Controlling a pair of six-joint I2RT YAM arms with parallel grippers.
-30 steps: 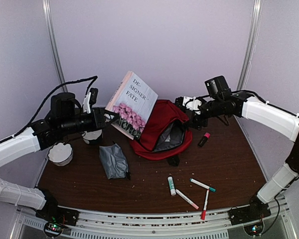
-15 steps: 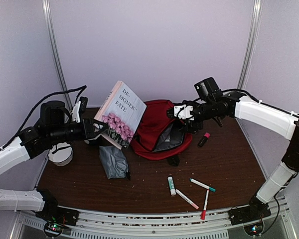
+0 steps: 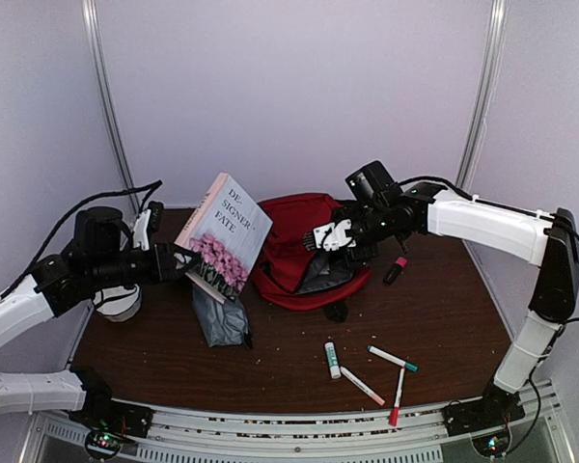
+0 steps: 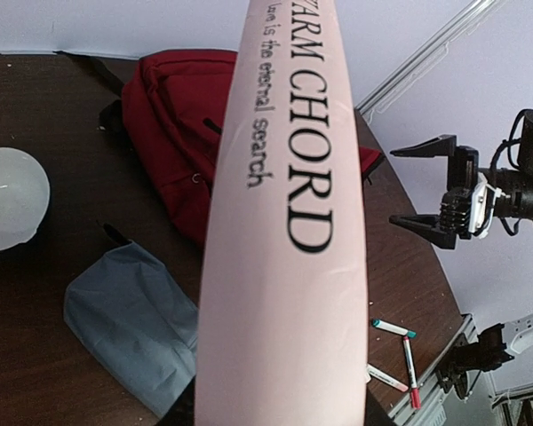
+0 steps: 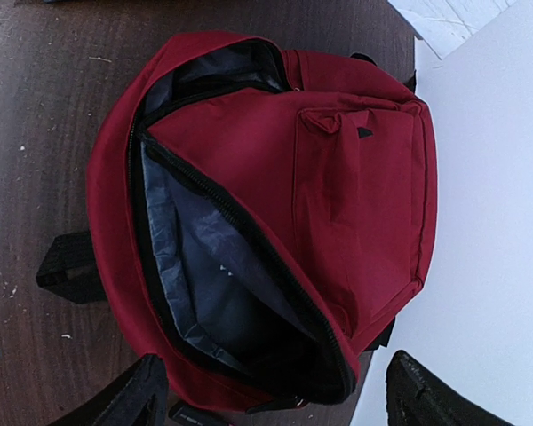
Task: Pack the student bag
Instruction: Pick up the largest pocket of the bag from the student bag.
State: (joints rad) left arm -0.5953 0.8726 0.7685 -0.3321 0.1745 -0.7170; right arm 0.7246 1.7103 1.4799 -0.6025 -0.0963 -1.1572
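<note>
Plainly, the soft red fabric student bag [image 5: 338,169] lay unzipped and grey-lined on the dark wooden table [image 3: 444,328] — right gripper [image 4: 424,185] spread wide above it, left gripper [image 3: 185,262] clamping a pink-spined book [image 3: 222,230].

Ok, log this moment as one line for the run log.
left gripper: shut on book, held off table, outside student bag | right gripper: open, over the bag | student bag: main zip open, grey lining showing

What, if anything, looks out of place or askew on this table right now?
The book hangs tilted in the left hand, outside the red bag, whose main zip gapes open. Pale crumbs speckle the tabletop, and markers lie scattered near the front edge.
</note>
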